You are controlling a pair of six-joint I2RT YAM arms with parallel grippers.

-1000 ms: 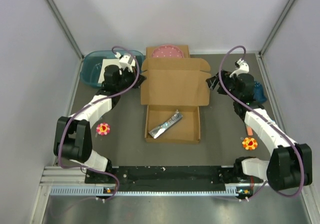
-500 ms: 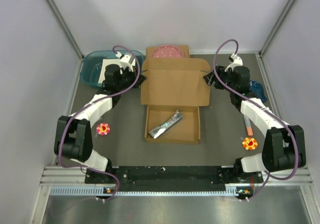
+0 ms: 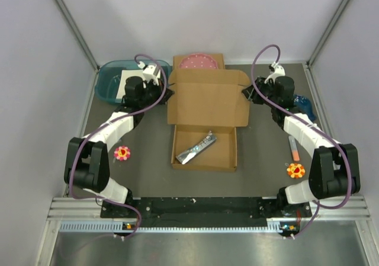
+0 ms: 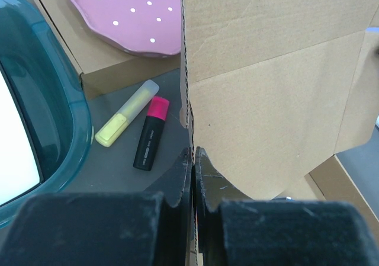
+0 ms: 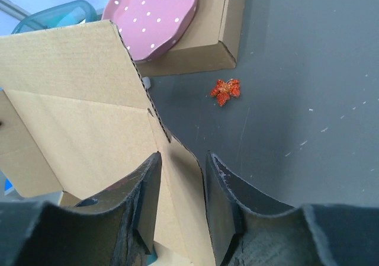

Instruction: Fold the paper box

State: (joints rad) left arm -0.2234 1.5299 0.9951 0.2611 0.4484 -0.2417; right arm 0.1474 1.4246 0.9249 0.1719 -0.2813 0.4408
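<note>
The paper box [image 3: 207,103] lies at the middle of the table [image 3: 266,153], its shallow tray towards the arms and its big lid panel raised behind. A silver packet [image 3: 197,147] lies aslant in the tray.

The left pincer [image 4: 193,159] is at the lid's left edge, closed tight on the cardboard (the wrist view shows the sheet's corrugated edge running straight down between the two black pads). Beyond it, on the table, a yellow highlighter [image 4: 127,121] and a black marker with a pink cap [image 4: 151,141] lie side by side, between the box and a teal tub [image 4: 53,100].

The right pincer [image 5: 180,159] is at the lid's right edge. Its jaws stand apart, one on either side of a side tab of the box, with the tab running down through the gap. A small orange leaf-shaped piece [image 5: 225,90] lies on the table just past it.

Behind the lid, a pink dotted plate [image 3: 198,61] rests on a smaller brown box [image 5: 228,23]. Two flower-shaped toys lie on the table nearer the arm bases, one on the left [image 3: 122,153] and one on the right [image 3: 295,170].
</note>
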